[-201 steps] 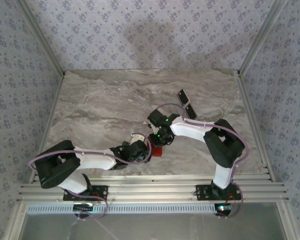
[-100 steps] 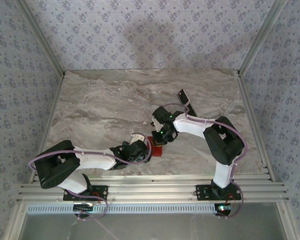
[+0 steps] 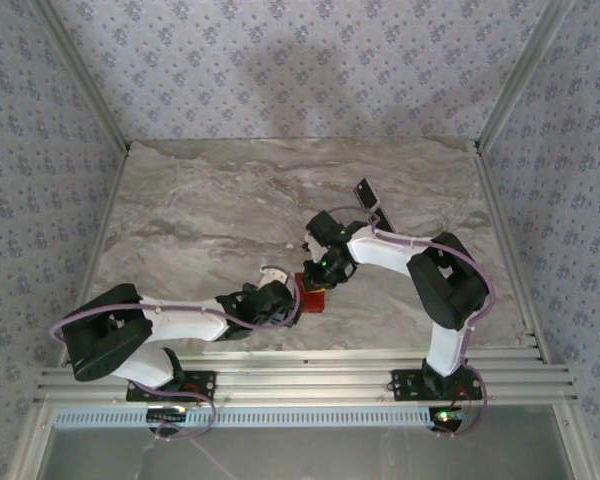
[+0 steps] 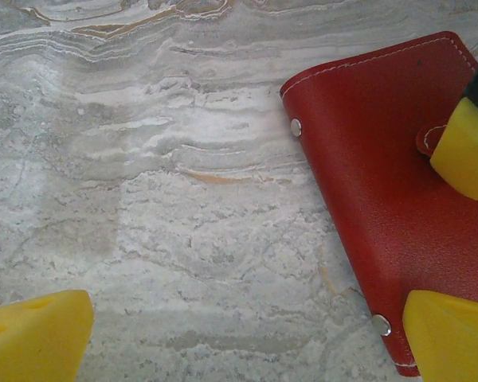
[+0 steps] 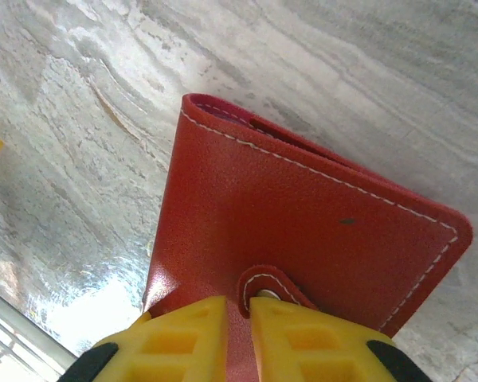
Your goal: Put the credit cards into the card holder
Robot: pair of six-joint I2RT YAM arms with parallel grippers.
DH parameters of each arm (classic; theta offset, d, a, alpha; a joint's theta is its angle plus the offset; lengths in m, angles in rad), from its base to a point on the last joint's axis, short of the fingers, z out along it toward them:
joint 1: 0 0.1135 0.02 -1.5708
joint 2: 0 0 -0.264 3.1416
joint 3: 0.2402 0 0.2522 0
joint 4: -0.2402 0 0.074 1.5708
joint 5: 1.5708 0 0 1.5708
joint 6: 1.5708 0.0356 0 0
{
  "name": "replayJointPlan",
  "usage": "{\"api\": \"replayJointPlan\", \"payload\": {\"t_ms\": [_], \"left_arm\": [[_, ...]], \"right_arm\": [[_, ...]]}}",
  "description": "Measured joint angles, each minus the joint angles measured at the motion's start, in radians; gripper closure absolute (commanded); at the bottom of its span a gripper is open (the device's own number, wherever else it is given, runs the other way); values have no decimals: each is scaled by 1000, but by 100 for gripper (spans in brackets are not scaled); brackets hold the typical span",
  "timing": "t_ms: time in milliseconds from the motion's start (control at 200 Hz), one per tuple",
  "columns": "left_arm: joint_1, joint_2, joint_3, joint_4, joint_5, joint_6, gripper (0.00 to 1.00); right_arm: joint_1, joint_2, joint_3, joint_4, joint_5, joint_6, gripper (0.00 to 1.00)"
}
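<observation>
**red card holder shut, two grippers at its edges**

the left gripper [image 4: 239, 338] stood spread wide and empty over the worktop [image 3: 200, 220], one yellow finger on bare marble, the other at the near corner of the card holder [image 4: 382, 207]. the holder lay flat and folded by the middle of the worktop's near edge. at its clasp tab [image 5: 264, 288] the right gripper [image 5: 237, 334] had its fingers drawn almost together, a thin slit between them. whether they nipped the tab or only rested on it could not be told. further right, toward the far edge, lay a black card [image 3: 368, 191].

the holder looked light and soft, likely to slide on the polished stone. it probably wanted one finger pinning the cover while the other lifted the tab.
</observation>
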Motion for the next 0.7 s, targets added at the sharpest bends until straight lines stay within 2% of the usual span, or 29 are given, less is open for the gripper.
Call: {"api": "replayJointPlan", "payload": {"t_ms": [700], "left_arm": [[0, -13, -12, -1, 0, 0, 0]], "right_arm": [[-31, -89, 2, 0, 77, 31, 76]]}}
